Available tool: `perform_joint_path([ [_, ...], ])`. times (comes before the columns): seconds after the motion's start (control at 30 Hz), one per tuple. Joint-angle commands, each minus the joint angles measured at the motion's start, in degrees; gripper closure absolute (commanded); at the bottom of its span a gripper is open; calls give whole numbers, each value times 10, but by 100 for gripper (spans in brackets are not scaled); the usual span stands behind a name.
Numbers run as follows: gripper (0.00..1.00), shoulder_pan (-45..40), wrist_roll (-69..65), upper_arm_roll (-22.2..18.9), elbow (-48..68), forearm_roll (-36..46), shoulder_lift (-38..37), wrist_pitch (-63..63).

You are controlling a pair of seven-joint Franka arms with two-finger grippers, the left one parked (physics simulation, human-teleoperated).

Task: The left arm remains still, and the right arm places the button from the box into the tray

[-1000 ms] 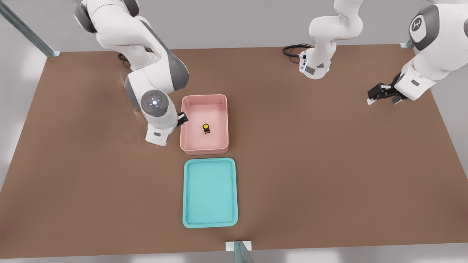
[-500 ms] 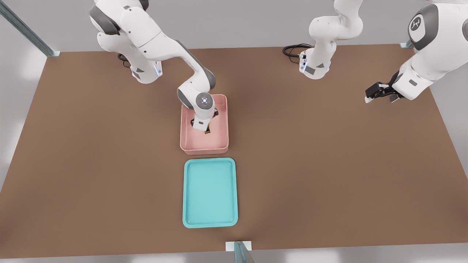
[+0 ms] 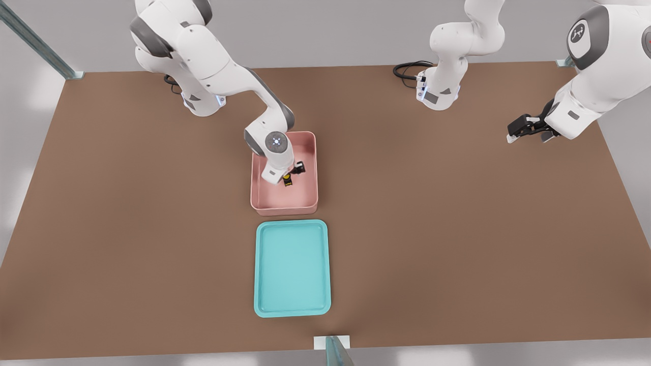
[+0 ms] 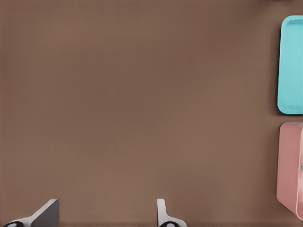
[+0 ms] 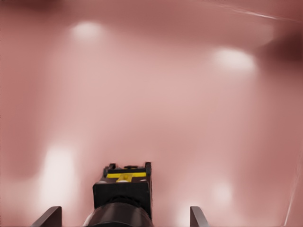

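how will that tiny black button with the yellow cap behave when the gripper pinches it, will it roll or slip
The tiny black button with the round yellow cap has a blocky body, so it probably sits flat rather than rolling. It looks rigid and likely light, being far smaller than the pale pink plastic box. On the box's glossy floor it may skid if nudged by the open gripper, whose fingers straddle it.

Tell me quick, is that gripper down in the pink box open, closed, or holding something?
Gripper: open, low inside the box, fingers either side of the button, not yet closed on it.
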Motion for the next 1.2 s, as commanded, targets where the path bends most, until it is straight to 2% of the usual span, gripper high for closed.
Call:
perform_joint_path([
  [0.0, 0, 0, 114, 0, 1, -5, 1, 21],
  [0.03, 7, 0, 113, 1, 1, -6, 4, 22],
  [0.1, 13, 1, 113, 1, 0, -7, 5, 23],
  [0.2, 16, 0, 111, 8, -8, -7, 2, 22],
  [0.27, 40, -5, 92, 9, -16, -7, -2, 21],
  [0.37, 60, -12, 86, 9, -18, -7, -6, 19],
  [0.47, 65, -24, 83, 10, -17, -7, -20, 19],
  [0.53, 65, -43, 72, 17, 11, -6, -62, -4],
  [0.6, 65, -87, -54, 19, 167, 0, -58, -148],
  [0.63, 65, -106, -120, 18, 273, 0, -22, -197],
  [0.73, 65, -148, -240, 13, 574, -5, 193, -230],
  [0.83, 65, -153, -250, 12, 607, -6, 274, -162],
  [0.87, 44, -153, -245, 13, 604, -5, 278, -157],
  [0.9, 0, -153, -241, 13, 604, -4, 277, -156],
  [1.03, 0, -152, -242, 19, 605, -3, 267, -165],
  [1.07, 0, -159, -248, 22, 604, -2, 229, -206],
  [1.1, 0, -178, -267, 37, 605, -5, 152, -353],
  [1.13, 0, -218, -291, 30, 605, -19, 103, -529],
  [1.17, 0, -269, -394, 29, 606, -91, 86, -685],
])
